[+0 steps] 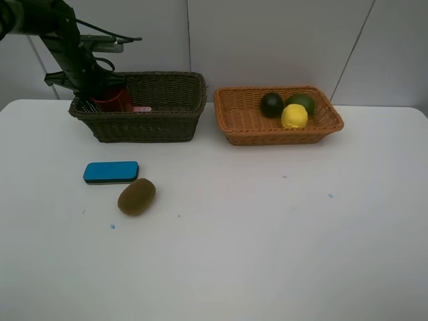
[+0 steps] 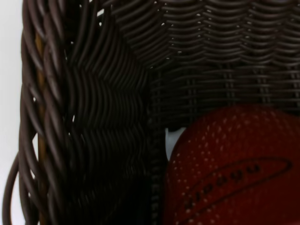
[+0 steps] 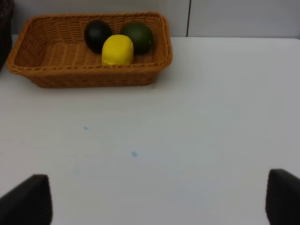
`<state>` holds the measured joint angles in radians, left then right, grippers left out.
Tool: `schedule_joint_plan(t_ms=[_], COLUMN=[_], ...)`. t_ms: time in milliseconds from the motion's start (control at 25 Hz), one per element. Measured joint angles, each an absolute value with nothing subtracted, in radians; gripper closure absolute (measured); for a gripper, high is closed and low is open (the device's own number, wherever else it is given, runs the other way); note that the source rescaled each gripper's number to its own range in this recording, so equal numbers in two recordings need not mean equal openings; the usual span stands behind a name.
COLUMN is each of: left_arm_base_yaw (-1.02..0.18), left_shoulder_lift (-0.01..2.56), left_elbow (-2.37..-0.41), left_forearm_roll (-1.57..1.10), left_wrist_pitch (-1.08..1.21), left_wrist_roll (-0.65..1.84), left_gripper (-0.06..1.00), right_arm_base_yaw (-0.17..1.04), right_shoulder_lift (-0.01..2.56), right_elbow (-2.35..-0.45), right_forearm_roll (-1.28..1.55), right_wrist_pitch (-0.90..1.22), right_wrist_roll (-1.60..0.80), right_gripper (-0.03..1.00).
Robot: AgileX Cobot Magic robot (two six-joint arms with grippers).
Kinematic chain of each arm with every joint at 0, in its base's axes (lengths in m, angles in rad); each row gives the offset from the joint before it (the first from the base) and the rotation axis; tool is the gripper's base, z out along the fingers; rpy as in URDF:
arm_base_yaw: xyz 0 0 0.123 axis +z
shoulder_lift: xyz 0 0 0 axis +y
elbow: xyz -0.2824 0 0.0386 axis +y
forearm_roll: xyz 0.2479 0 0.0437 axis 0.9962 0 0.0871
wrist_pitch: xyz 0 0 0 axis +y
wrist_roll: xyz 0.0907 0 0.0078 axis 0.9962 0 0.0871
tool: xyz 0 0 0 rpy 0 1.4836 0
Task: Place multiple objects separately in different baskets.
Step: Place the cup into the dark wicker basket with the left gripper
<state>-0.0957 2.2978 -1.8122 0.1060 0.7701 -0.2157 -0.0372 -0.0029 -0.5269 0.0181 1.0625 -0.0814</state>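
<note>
Cup (image 1: 115,101) in dark basket (image 1: 154,124); three fruits (image 1: 294,116) in tan basket (image 1: 242,124); left hand (image 1: 99,92) together, right hand (image 3: 159,202) apart.

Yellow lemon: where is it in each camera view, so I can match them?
Exterior high: yellow lemon inside the orange-tan basket, upper right, in front of the dark mangosteen and green lime.
Left wrist: not in it.
Right wrist: the lemon in that basket, in front of both fruits.
Shared landmark: the orange-tan basket, exterior high and right wrist.
</note>
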Motion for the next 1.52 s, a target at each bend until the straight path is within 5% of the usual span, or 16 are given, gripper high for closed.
schedule_joint_plan(t_ms=[1320,1440,1520], left_arm_base_yaw=[-0.096,-0.096,-0.096], left_shoulder_lift=[2.299,2.299,2.299], left_elbow=[-1.812,-1.812,-1.812], left_forearm_roll=[0.110,0.110,0.100], left_wrist_pitch=[0.817,0.817,0.815], left_wrist_roll=[-0.251,-0.249,-0.250], left_gripper=[0.90,0.72,0.43], right_arm_base_yaw=[-0.037,-0.037,-0.037], right_shoulder_lift=[-0.003,-0.003,-0.003], right_elbow=[-0.527,-0.527,-0.527], right_forearm_roll=[0.018,0.018,0.018], right_wrist_pitch=[1.062,1.062,1.062], right_wrist_roll=[-0.081,-0.081,-0.081], right_gripper=[-0.03,-0.03,-0.03])
